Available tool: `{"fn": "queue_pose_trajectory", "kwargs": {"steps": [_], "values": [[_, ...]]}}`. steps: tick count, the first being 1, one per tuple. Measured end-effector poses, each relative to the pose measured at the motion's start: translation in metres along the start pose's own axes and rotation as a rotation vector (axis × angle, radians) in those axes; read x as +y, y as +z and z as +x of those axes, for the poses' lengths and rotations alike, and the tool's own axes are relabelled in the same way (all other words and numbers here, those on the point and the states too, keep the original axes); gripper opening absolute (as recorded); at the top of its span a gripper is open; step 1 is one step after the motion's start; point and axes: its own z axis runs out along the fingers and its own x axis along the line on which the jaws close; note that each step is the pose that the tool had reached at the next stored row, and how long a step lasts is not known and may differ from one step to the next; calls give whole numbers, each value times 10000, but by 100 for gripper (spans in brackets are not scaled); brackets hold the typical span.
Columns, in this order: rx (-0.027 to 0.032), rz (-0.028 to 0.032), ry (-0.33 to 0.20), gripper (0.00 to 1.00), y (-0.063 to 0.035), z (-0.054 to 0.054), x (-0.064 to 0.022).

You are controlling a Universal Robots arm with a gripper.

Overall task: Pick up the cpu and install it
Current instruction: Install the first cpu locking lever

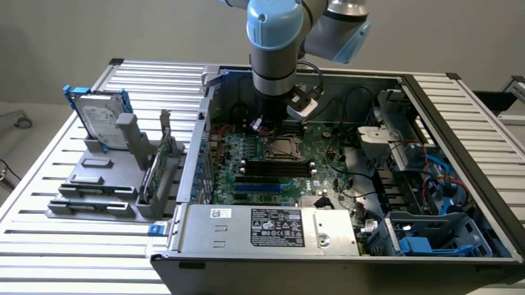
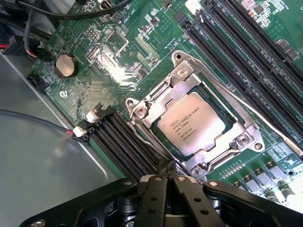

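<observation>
Item: cpu (image 2: 190,124), lying flat inside the socket frame (image 2: 182,73), lid up.
Location: exterior view, 12 o'clock of the memory slots (image 1: 279,167).
Claw: gripper (image 2: 164,177) pinched together, empty, beside the frame.
Progress: pick and placement judged done; latching cannot be told.

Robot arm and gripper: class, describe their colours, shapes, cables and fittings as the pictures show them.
The arm is a round grey tube with pale blue joint caps; a black cable loops beside its wrist. The gripper is black, built of flat angular linkage bars fastened with small silver screws.
</observation>
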Motion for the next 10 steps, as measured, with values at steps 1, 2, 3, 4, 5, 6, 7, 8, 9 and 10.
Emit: {"fn": "queue_pose_trajectory", "kwargs": {"steps": [1, 2, 3, 4, 5, 6, 7, 8, 9, 10], "values": [[2, -2, 9, 11, 0, 0, 0], [4, -3, 18, 11, 0, 0, -1], [7, -4, 26, 11, 0, 0, 0], [9, -5, 34, 11, 1, 0, -1], [11, -6, 42, 11, 1, 0, -1], [12, -8, 52, 11, 0, 1, -1], [14, -10, 62, 11, 0, 1, -1], [14, -13, 73, 11, 0, 1, -2], [17, -15, 84, 11, 1, 2, -3], [19, -17, 96, 11, 1, 3, -4]]}}
